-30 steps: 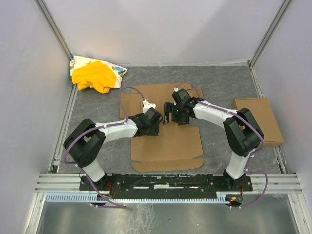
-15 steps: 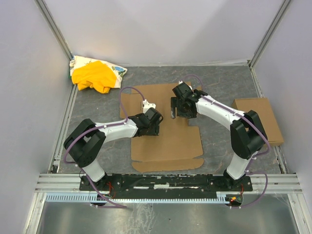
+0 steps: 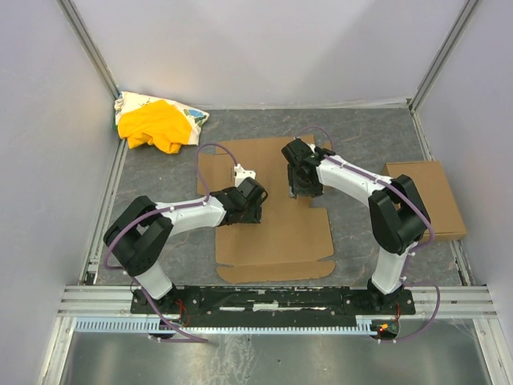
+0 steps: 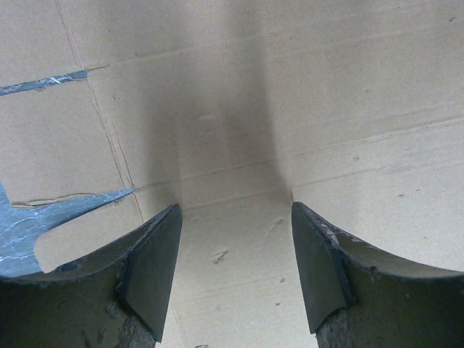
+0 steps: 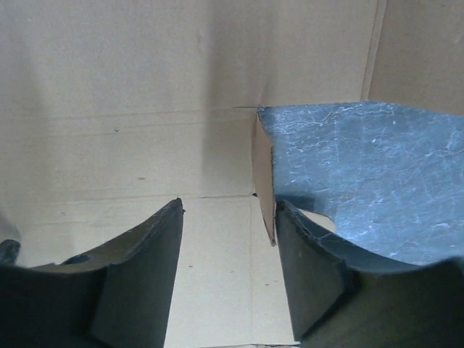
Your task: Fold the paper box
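**Box fold: basically at square one**

The paper box (image 3: 272, 233) is one mostly flat blank lying in the middle of the table (image 3: 361, 136), between the two arms. Only a side flap on the right edge is up, no tabs are tucked and no lid is closed. As far as I can judge, almost none of the folding is done, and nearly every crease and flap is left to do.

Its long axis runs from the near edge toward the back wall. The narrow end flap is on the near side, and the wider panel sits at the far end.

The left gripper (image 4: 233, 210) hangs over the left-middle of the blank, fingers spread, with only bare cardboard between them. The right gripper (image 5: 228, 206) is over the notch on the blank's right edge, also spread and not clamping anything. In its wrist view a short side flap stands up just inside the right finger (image 5: 312, 275).

The yellow cloth bundle (image 3: 156, 124) is in the far left corner. The smaller cardboard rectangle (image 3: 425, 196) is off to the right. Both are well apart from the blank.
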### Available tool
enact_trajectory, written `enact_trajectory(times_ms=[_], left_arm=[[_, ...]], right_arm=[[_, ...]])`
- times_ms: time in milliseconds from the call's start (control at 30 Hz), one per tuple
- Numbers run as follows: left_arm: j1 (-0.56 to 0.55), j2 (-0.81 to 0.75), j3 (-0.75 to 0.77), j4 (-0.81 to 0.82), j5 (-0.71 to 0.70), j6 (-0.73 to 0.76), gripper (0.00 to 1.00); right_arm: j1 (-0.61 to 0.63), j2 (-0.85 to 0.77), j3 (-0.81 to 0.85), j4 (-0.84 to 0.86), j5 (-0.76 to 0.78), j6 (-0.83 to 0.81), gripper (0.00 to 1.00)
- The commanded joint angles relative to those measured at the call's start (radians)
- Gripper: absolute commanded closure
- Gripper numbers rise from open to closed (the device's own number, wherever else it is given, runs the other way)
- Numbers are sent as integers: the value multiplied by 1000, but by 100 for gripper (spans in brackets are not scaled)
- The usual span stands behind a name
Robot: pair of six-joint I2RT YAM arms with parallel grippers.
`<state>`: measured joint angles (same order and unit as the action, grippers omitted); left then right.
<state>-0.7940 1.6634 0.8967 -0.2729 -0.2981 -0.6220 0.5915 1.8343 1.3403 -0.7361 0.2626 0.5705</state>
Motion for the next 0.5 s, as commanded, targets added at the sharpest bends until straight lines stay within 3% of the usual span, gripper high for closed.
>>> enact_trajectory(times_ms=[0, 100, 200, 333, 467], left_arm=[[0, 28, -55, -111, 48, -4, 31], [0, -12, -34, -151, 30, -5, 30], [0, -75, -2, -209, -5, -7, 30], [2, -157, 67, -322, -100, -17, 31], [8, -212, 121, -432, -192, -32, 31]], right_arm=[[-11, 14, -3, 34, -8, -11, 48], [-14, 33, 9, 25, -8, -12, 74], [-14, 54, 22, 7, -2, -11, 89], [-14, 55, 16, -14, 42, 5, 98], [-14, 29, -7, -21, 76, 13, 99]])
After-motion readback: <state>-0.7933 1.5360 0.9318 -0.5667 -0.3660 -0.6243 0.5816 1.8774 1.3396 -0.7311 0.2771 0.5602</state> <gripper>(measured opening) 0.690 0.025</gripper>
